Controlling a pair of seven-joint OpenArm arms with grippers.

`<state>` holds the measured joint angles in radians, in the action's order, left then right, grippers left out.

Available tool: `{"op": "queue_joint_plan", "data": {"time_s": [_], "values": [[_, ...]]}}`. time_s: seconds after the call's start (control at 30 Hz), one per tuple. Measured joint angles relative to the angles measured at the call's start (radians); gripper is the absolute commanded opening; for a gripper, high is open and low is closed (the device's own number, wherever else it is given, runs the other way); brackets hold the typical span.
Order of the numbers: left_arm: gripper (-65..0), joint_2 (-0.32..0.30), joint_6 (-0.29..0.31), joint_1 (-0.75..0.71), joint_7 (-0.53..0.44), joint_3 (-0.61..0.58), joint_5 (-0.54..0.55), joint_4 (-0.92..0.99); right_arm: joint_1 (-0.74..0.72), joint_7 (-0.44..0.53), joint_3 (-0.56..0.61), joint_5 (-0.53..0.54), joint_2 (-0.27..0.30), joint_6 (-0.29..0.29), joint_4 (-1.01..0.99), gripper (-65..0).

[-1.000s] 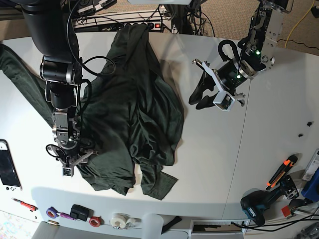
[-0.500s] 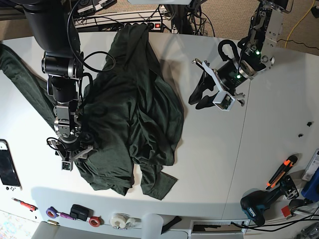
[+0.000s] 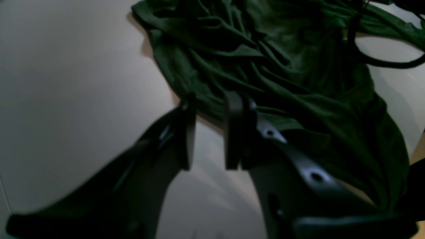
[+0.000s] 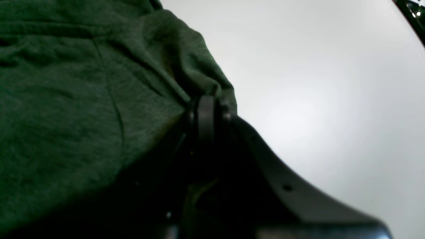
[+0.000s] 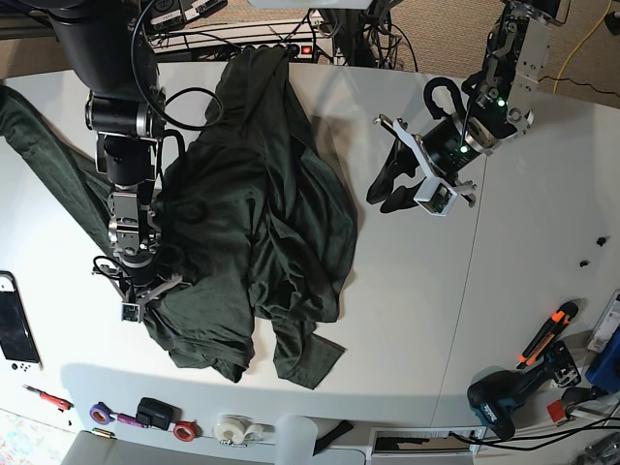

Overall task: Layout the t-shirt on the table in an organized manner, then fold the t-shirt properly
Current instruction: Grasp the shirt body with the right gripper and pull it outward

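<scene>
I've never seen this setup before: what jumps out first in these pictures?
A crumpled dark green t-shirt sprawls over the left half of the white table. The right gripper is shut on the t-shirt's left edge, while the left gripper hovers open to the shirt's right, holding nothing.

No text, label, brand name, number or sign can be read in any of the views. The tools and rolls of tape along the near edge of the worktop (image 5: 407,320) are too small and blurred for any marking on them to be made out, and both wrist views are too dark and soft to show lettering.
</scene>
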<state>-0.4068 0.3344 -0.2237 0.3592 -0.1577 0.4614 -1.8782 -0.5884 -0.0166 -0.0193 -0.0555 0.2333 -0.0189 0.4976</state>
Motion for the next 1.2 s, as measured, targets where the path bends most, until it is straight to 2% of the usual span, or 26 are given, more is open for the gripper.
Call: {"op": "queue_joint_plan", "data": {"time_s": [0.07,0.13,0.23,0.47,0.67,0.83,1.0,1.2], "values": [[-49.0,0.0,0.0,0.0,0.0,0.0,0.0,0.0,0.008,-0.096,0.0,-0.004,-0.003,0.056,0.066,-65.0],[-49.0,0.0,0.0,0.0,0.0,0.0,0.0,0.0,0.016,-0.146,0.0,-0.026,-0.003,0.11,0.14,-65.0],[-49.0,0.0,0.0,0.0,0.0,0.0,0.0,0.0,0.015,-0.222,0.0,-0.042,-0.001,0.159,0.249,-65.0],[-49.0,0.0,0.0,0.0,0.0,0.0,-0.001,0.0,0.109,-0.414,0.001,-0.135,-0.002,0.161,0.546,-65.0],[-49.0,0.0,0.0,-0.001,0.002,0.0,-0.001,0.0,0.322,-0.528,0.003,-0.177,-0.002,0.159,0.878,-65.0],[-49.0,0.0,0.0,-0.001,0.0,0.0,-0.001,0.0,0.518,-0.577,0.003,-0.274,0.001,0.159,1.104,-65.0],[-49.0,0.0,0.0,0.0,0.001,0.0,-0.001,0.0,0.686,-0.634,0.004,-0.348,0.017,0.161,1.245,-65.0],[-49.0,0.0,0.0,0.0,0.0,0.0,0.0,0.0,0.803,-0.703,0.003,-0.46,0.038,0.207,1.299,-65.0]]}}
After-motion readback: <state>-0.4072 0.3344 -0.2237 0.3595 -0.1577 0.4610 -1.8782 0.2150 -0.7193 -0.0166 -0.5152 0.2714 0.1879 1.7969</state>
